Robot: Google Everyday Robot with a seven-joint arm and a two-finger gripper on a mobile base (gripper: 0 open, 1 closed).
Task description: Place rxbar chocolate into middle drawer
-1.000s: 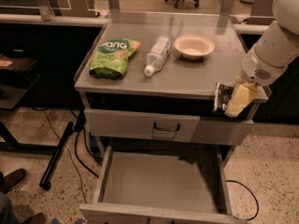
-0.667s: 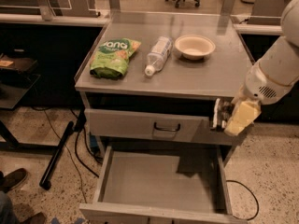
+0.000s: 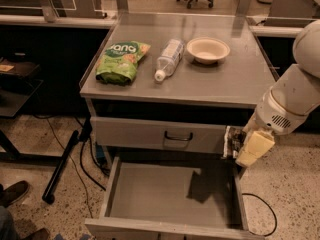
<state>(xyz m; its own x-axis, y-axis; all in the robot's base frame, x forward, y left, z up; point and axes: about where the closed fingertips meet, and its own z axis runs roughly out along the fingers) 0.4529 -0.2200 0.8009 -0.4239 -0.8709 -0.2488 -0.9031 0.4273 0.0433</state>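
Camera view: end effector (image 3: 244, 151) clamped on rxbar chocolate (image 3: 232, 143), hanging above right edge of open middle drawer (image 3: 165, 196). Step likely transport. Next probably: move inward over drawer floor, lower, release.

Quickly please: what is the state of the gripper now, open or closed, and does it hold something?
The gripper is closed on the snack bar, above the right side of the open drawer.
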